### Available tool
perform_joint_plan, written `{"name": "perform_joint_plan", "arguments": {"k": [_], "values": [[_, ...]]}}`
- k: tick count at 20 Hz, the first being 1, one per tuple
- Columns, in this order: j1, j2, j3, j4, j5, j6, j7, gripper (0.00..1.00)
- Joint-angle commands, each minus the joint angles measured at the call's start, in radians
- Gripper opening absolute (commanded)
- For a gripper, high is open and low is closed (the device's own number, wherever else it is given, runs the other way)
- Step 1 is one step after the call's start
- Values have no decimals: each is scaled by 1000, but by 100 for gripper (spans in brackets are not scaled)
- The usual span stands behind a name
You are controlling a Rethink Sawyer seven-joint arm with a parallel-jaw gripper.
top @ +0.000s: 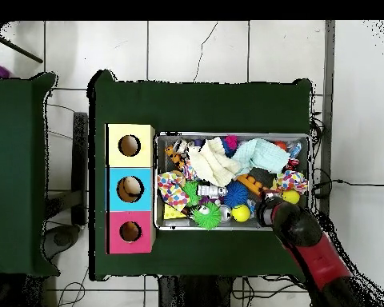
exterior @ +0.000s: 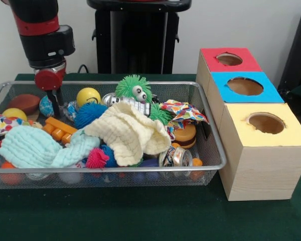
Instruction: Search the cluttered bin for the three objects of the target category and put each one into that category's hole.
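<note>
A wire mesh bin (exterior: pixel 115 169) holds a heap of toys and cloths. My gripper (exterior: pixel 53 102) reaches down into its back left corner, between a small blue ball (exterior: pixel 45 106) and a yellow ball (exterior: pixel 88 96); what it touches is hidden. In the overhead view the gripper (top: pixel 267 210) sits over the bin's (top: pixel 231 134) lower right part. Three boxes with round holes stand beside the bin: red (exterior: pixel 230 60), blue (exterior: pixel 246 86) and yellow (exterior: pixel 266 123). A cream cloth (exterior: pixel 128 131) and a mint cloth (exterior: pixel 37 148) cover much of the pile.
Also in the bin: a green fuzzy toy (exterior: pixel 134 89), a blue spiky ball (exterior: pixel 89 114), an orange block (exterior: pixel 60 129), a pink spiky ball (exterior: pixel 97 158), a crushed can (exterior: pixel 175 156), a brown disc (exterior: pixel 25 103) and a colourful wrapper (exterior: pixel 183 111).
</note>
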Motion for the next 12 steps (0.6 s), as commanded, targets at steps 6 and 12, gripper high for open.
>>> {"name": "perform_joint_plan", "arguments": {"k": [6,12], "values": [[-31,92,91,-133,-60,-35,20,100],[-39,64,83,-140,-84,16,0,100]]}}
